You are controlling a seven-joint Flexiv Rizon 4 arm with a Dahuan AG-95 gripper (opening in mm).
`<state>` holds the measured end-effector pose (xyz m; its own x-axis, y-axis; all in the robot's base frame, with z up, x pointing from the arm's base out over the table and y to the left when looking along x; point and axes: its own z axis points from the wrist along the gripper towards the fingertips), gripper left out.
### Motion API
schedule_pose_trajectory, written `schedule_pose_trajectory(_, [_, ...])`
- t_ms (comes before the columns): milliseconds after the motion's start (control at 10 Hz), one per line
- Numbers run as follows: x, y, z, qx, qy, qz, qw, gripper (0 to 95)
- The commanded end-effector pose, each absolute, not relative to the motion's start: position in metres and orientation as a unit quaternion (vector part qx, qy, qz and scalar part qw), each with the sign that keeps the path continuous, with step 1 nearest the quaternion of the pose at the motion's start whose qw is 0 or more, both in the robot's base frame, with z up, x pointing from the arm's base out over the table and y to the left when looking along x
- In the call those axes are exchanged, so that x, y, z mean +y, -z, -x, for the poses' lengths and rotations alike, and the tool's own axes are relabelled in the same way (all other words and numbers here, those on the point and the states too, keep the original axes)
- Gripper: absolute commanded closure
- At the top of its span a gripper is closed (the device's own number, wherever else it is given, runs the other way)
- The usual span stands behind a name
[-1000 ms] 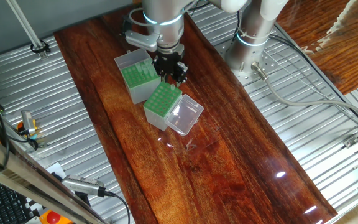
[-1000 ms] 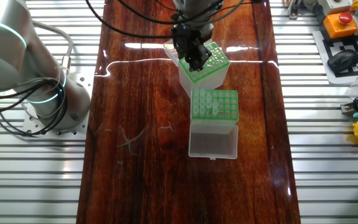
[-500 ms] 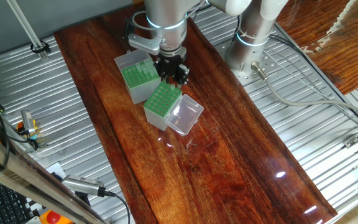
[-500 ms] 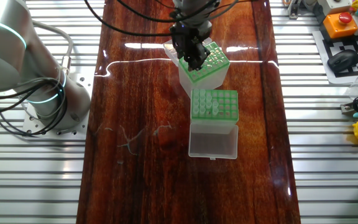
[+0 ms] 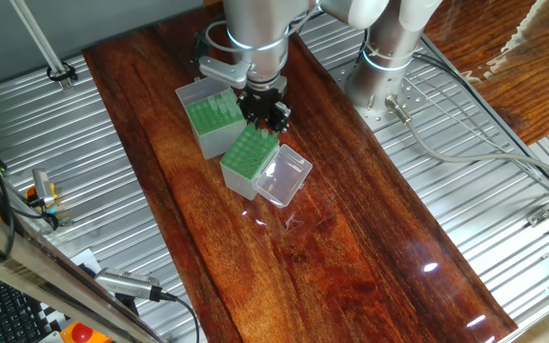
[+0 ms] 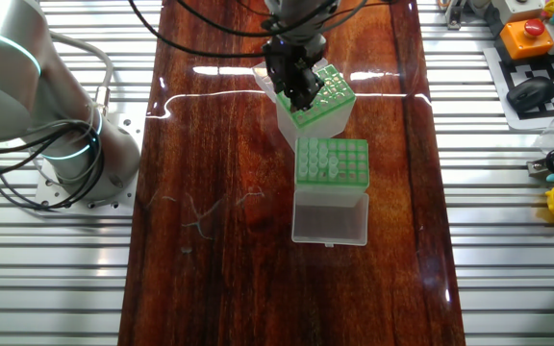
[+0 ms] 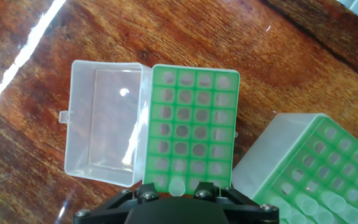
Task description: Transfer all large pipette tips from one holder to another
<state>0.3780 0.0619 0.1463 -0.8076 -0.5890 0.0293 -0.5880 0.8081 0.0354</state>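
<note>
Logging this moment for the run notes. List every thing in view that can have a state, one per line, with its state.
Whitish box: lid open, lying flat on the table beside it; most rack holes look empty in the hand view.
Clear lid: swung fully open, empty.
Grey box: uncovered, several pipette tips seated in its rack.
Hand: low over the grey box; partly open.

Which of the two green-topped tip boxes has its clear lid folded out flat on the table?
The whitish translucent box, nearer the table's middle; its clear lid lies open beside it.
</note>
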Motion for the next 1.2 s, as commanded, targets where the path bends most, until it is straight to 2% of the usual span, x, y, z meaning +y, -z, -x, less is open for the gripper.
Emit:
schedule_pose_trajectory(100, [0.062, -0.145, -0.378, -0.951, 0.012, -0.308, 0.017, 95.0])
schedule_pose_trajectory(300, [0.062, -0.148, -0.378, -0.951, 0.013, -0.309, 0.016, 95.0])
schedule_pose_trajectory(700, [0.063, -0.173, -0.380, -0.951, 0.019, -0.308, 0.015, 95.0])
schedule_pose_trajectory(1200, [0.056, -0.228, -0.387, -0.950, 0.028, -0.312, 0.014, 95.0])
